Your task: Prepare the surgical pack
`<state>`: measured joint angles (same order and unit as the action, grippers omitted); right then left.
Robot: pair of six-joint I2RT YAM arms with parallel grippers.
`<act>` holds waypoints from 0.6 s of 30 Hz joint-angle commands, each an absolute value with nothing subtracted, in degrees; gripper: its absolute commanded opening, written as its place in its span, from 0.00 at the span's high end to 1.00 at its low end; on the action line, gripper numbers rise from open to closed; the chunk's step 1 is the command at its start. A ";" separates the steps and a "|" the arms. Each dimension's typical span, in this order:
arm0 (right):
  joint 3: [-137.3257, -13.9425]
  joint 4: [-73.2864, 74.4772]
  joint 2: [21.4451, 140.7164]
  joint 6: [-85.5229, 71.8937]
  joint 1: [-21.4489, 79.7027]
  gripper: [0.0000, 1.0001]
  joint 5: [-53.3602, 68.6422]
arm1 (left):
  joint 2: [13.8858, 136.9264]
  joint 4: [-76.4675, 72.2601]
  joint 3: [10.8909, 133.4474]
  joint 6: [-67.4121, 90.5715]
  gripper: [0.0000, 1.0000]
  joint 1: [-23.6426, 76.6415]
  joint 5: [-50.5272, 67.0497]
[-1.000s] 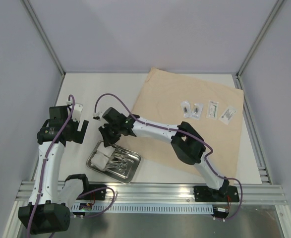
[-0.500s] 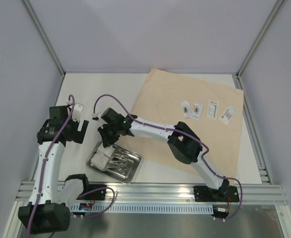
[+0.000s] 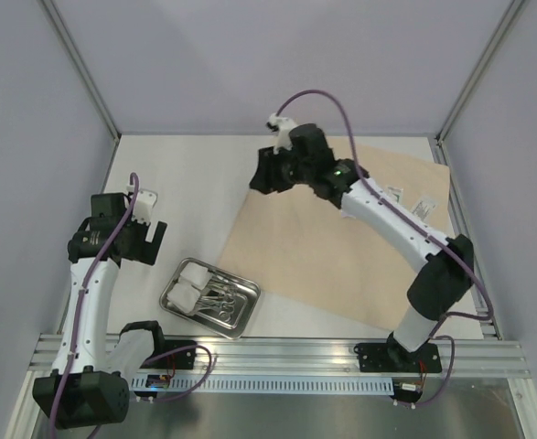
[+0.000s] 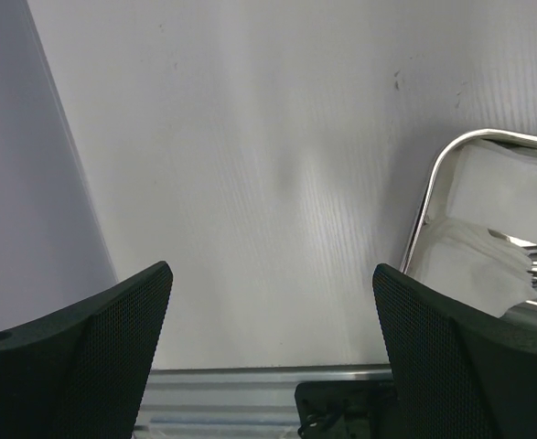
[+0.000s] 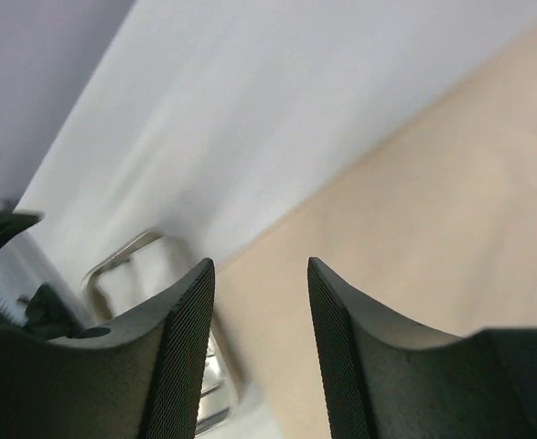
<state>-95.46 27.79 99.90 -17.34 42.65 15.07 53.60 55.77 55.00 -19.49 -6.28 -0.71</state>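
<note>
The tan wrap sheet (image 3: 341, 256) lies flat on the right half of the table. A small steel tray (image 3: 241, 315) sits at the front left and holds white gauze pads (image 3: 190, 283) and steel clamps (image 3: 219, 300). Small clear packets (image 3: 424, 206) on the sheet's far right are partly hidden by the right arm. My right gripper (image 3: 261, 176) hangs open and empty above the sheet's far-left corner. The right wrist view shows this gripper (image 5: 259, 311) over the sheet (image 5: 414, 219) and the tray (image 5: 122, 261). My left gripper (image 4: 273, 357) is open wide, empty, left of the tray (image 4: 430, 192).
The aluminium rail (image 3: 277, 357) with both arm bases runs along the near edge. Grey walls and frame posts (image 3: 80, 64) close in the table at the left, back and right. White table surface (image 3: 186, 174) shows behind the tray.
My right arm has lifted away from the tray and swung to the back of the table, and its jaws have gone from shut to open. The left arm has not moved.
</note>
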 commanded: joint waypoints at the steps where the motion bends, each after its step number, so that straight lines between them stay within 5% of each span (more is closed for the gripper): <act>1: -89.57 33.56 96.16 -19.16 28.97 0.52 6.53 | 54.31 56.77 58.80 -20.48 0.00 -6.15 1.84; 11: -87.18 36.30 106.15 -12.57 12.13 0.51 -8.88 | 63.01 61.08 67.23 -22.06 0.02 -4.75 12.64; 18: -94.03 36.03 115.83 -8.70 11.87 0.52 -10.81 | 74.95 65.57 72.60 -24.17 0.06 15.54 11.43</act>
